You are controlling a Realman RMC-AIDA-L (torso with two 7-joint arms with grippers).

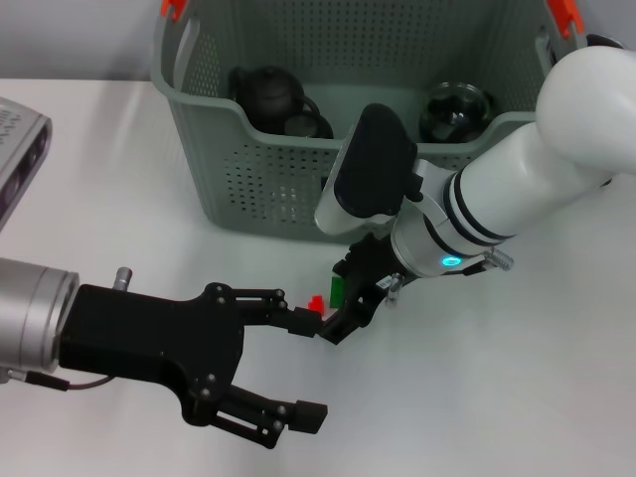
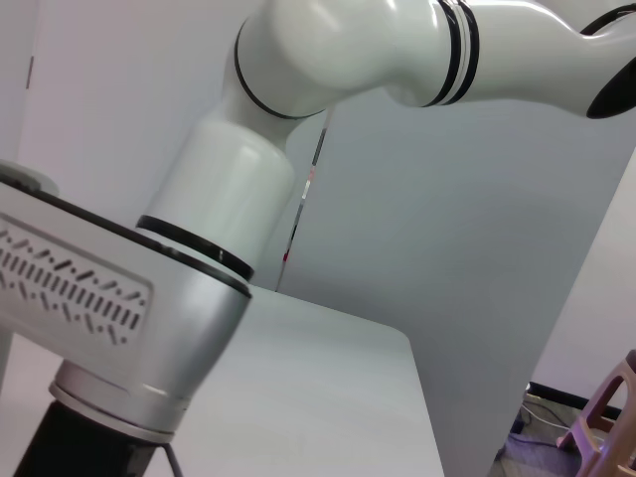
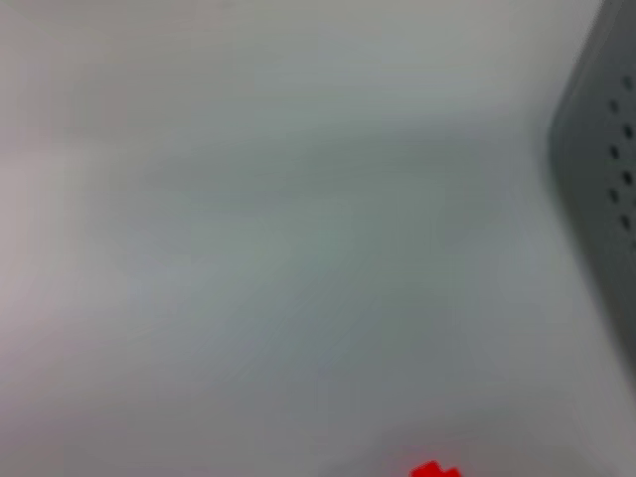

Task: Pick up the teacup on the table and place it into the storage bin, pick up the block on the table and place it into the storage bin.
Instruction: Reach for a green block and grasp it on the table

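The white desk (image 1: 517,397) carries the grey-green perforated plastic storage bin (image 1: 288,159). In front of the bin, the left end effector (image 1: 298,368) hangs spread and released. The right end effector (image 1: 348,313), grip indiscernible, touches the small red-and-green block (image 1: 326,298).

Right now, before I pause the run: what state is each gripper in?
Left gripper: open, holding nothing, above the table.
Right gripper: down at the red and green block; cannot be told.

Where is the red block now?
In the head view the red block lies on the white table before the storage bin, under the right gripper.
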